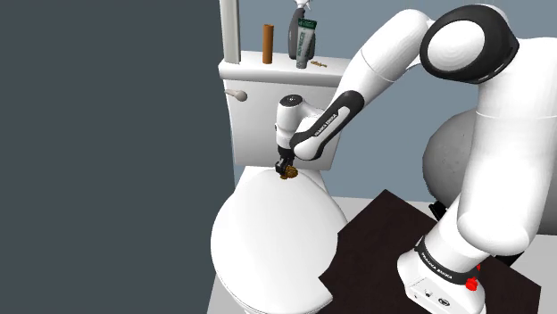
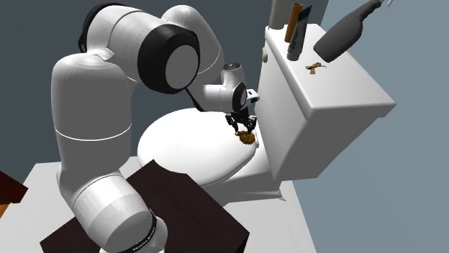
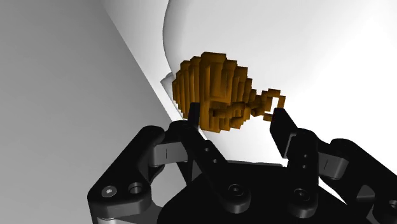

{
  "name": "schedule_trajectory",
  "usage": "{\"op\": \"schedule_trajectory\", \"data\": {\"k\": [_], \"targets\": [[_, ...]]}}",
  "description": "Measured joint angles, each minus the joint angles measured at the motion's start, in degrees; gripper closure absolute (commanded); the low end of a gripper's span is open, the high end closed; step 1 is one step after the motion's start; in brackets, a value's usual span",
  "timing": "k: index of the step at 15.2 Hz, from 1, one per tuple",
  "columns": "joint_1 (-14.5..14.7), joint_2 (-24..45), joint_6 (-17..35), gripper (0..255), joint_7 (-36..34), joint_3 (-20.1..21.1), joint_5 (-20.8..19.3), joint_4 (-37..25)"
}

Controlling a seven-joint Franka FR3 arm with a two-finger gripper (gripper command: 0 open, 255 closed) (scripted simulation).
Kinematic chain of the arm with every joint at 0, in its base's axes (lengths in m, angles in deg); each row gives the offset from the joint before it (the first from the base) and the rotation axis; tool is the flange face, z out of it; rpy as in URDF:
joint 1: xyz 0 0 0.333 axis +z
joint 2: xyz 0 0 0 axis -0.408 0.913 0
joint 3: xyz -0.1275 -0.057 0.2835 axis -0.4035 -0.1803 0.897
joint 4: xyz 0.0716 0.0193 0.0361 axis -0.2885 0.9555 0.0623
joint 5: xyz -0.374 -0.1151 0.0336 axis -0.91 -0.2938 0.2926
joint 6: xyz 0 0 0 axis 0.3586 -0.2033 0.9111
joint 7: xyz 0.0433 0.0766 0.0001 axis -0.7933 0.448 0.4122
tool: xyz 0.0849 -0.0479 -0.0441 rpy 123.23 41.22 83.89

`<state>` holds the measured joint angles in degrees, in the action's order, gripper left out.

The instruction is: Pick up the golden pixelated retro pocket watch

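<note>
Watch in the jaws at the back of the toilet lid

The gripper has its jaws narrowed on the golden watch, clasping its lower edge and loop. In the shoulder view the watch is half hidden under the hand, by the lid just before the tank. The bottle on the tank is cut off.

— What does the arm look like on your feed?
— I see fat, rounded white shells with black bands at the joints. There is small lettering on the dark forearm and on the base collar.
— Anything else?
— A red spot low on the white foot. The gripper is all black, with round screws set in its body.
</note>
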<state>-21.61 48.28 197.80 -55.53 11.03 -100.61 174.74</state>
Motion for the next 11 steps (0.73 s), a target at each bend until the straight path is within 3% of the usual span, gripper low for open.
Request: {"op": "schedule_trajectory", "data": {"k": [11], "targets": [[-0.17, -0.88, -0.58, 255, 0.38, 0.26, 0.39, 0.25]]}}
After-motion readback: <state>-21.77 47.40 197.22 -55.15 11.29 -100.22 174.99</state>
